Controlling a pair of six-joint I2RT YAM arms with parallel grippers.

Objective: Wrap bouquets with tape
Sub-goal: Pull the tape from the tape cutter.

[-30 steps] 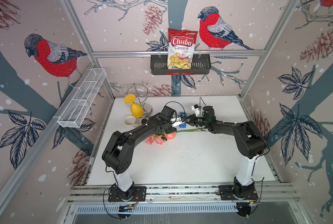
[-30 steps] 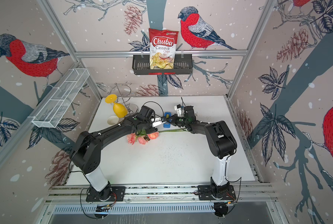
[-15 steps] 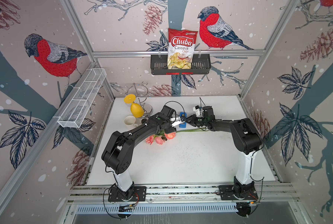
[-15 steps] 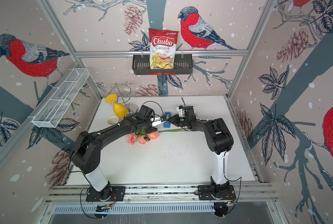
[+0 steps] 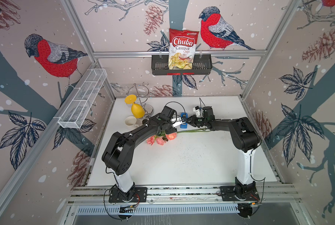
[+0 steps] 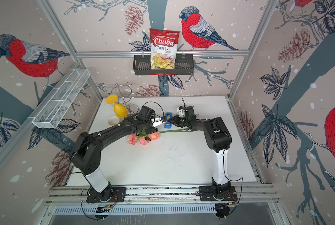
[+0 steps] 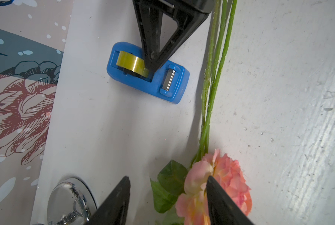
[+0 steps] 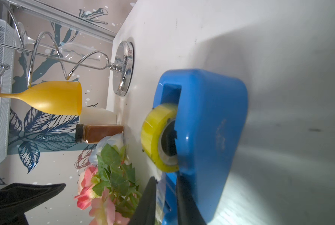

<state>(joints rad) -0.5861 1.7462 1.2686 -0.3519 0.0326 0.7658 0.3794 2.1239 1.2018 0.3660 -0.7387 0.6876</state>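
The bouquets (image 5: 160, 138) (image 6: 143, 139) lie on the white table with pink roses (image 7: 221, 175) (image 8: 104, 185) toward the left arm. Their long green stems (image 7: 213, 78) run under the right arm. Just behind the stems stands the tape (image 7: 129, 62) (image 8: 153, 136), a yellow-green roll in a blue dispenser (image 5: 183, 121) (image 6: 168, 122) (image 7: 147, 83). My right gripper (image 8: 165, 177) (image 5: 190, 122) (image 7: 153, 65) is at the dispenser beside the roll. Its jaws stand narrowly apart around a clear strip and blue plastic. My left gripper (image 7: 167, 178) (image 5: 179, 123) hangs open and holds nothing, above the blooms.
A chrome wire glass rack (image 5: 141, 93) with a yellow goblet (image 5: 137, 110) stands at the back left. A white cup (image 5: 130, 121) and a brown spice jar (image 8: 99, 133) sit beside it. A chips bag (image 5: 182, 48) rests in a black wall basket. A white mesh shelf (image 5: 83, 99) hangs on the left wall.
The right arm has shifted slightly at the tape dispenser. The left arm, the bouquets and the dispenser have stayed where they were.
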